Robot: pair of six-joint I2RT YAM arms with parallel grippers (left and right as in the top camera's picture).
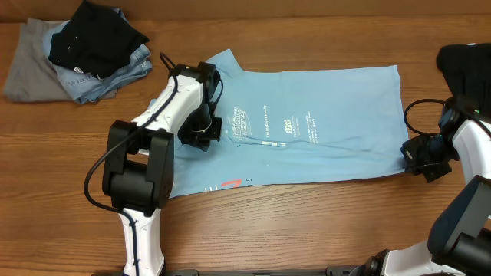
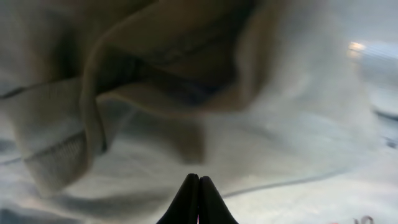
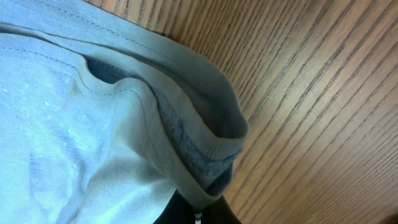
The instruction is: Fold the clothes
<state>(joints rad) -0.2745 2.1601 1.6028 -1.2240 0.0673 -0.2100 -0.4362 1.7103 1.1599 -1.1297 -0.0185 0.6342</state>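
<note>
A light blue T-shirt (image 1: 322, 130) lies spread flat across the wooden table (image 1: 307, 230), small white print up. A bit of red lettering (image 1: 230, 184) peeks out at its near left edge. My left gripper (image 1: 205, 132) is down on the shirt's left end, by the sleeve. In the left wrist view its jaws (image 2: 199, 177) are shut, tips in plain view over the blurred cloth (image 2: 280, 124). My right gripper (image 1: 418, 157) sits at the shirt's near right corner. In the right wrist view it (image 3: 198, 214) is shut on the bunched hem (image 3: 211, 155).
A pile of other clothes sits at the back left: a grey garment (image 1: 31, 65), denim (image 1: 107, 77) and a black piece (image 1: 96, 34) on top. Bare wood (image 3: 323, 93) lies to the right of the hem. The left arm's black cable (image 1: 96, 172) loops out to the left.
</note>
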